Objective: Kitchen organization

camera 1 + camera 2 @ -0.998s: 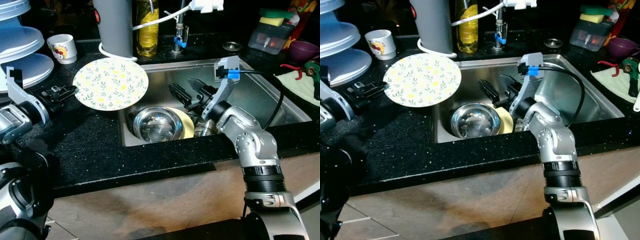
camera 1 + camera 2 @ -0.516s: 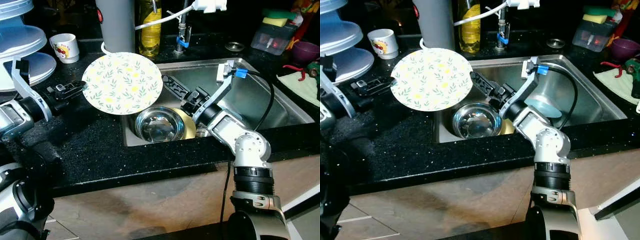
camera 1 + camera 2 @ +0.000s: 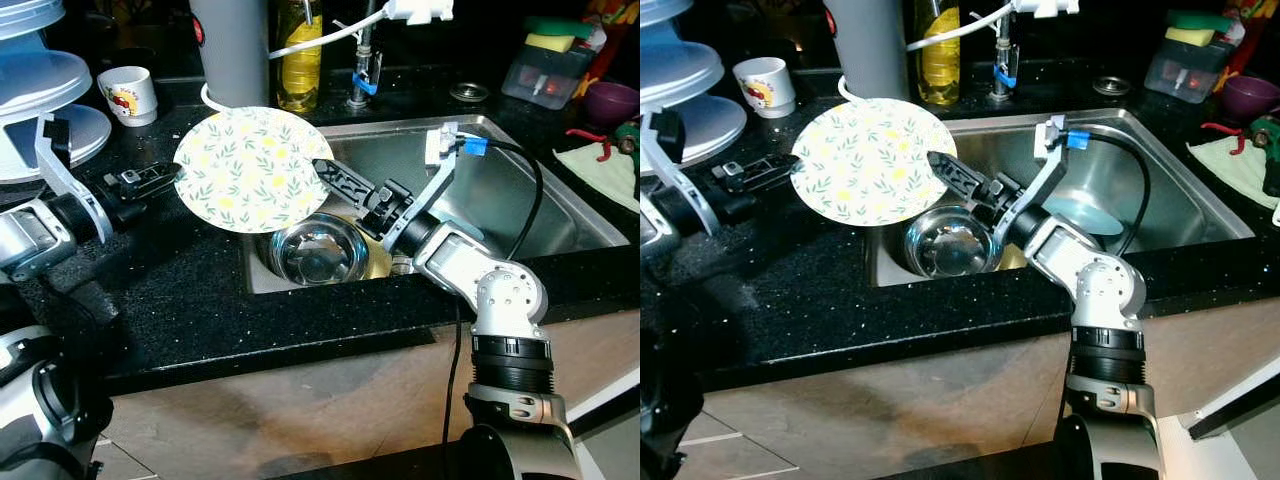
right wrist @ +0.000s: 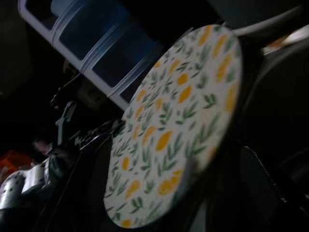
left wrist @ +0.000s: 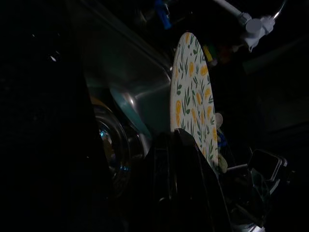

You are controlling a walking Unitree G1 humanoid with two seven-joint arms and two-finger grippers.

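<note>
My left gripper (image 3: 168,181) is clamped on the left rim of the round white plate with yellow-and-green leaf print (image 3: 252,168), held above the sink's (image 3: 520,190) left edge. My right gripper (image 3: 325,174) reaches the plate's right rim; I cannot tell whether its fingers have closed.

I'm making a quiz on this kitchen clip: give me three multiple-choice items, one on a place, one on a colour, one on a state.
1. Where is the steel bowl?
A. on the counter by the mug
B. in the sink
C. on the blue rack

2. What colours is the pattern on the round plate?
A. red and blue
B. black and white
C. yellow and green

3. How is the plate held?
A. lying flat in the sink
B. in the air, the left gripper at one edge and the right gripper at the other
C. stacked on the rack

Answers:
1 B, it sits low in the sink basin.
2 C, yellow blossoms and green leaves on white.
3 B, black fingers meet both rims above the counter edge.
</note>
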